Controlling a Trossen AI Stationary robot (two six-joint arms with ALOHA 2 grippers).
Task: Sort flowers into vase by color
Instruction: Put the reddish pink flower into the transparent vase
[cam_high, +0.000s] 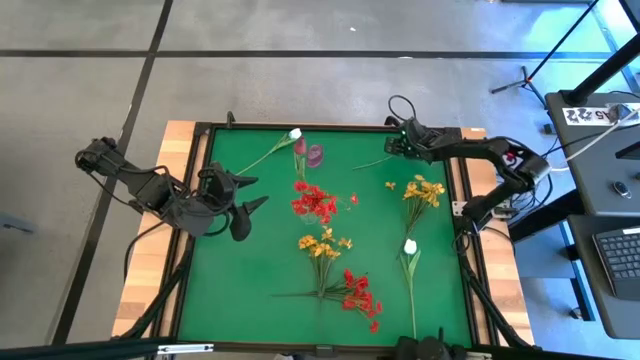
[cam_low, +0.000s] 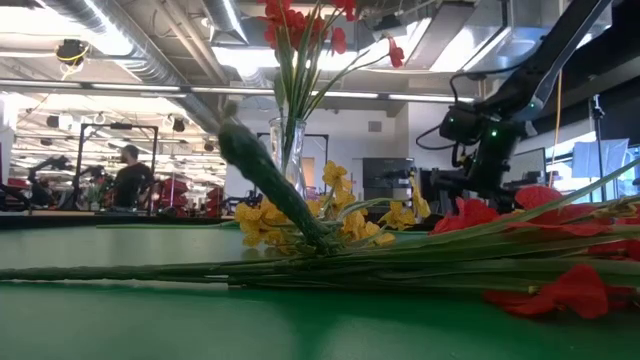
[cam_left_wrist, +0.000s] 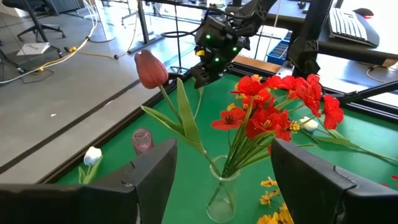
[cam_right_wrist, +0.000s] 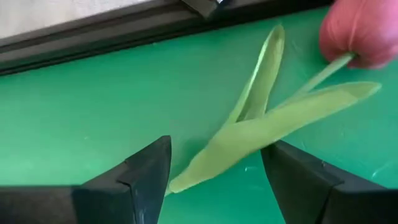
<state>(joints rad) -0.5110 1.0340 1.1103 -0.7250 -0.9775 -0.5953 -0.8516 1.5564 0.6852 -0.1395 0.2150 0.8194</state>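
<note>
Right tool (cam_right_wrist: 211, 180) spread apart over a pink bud's (cam_right_wrist: 364, 31) leaves; left tool (cam_left_wrist: 221, 180) apart near the vase (cam_left_wrist: 221, 193).

No clearly readable text or numbers, only a printed white label on the desk at the right.

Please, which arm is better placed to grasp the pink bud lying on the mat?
Right: the right pincer, open, straddles the stem of the pink bud; the left pincer hovers by the vase.
</note>
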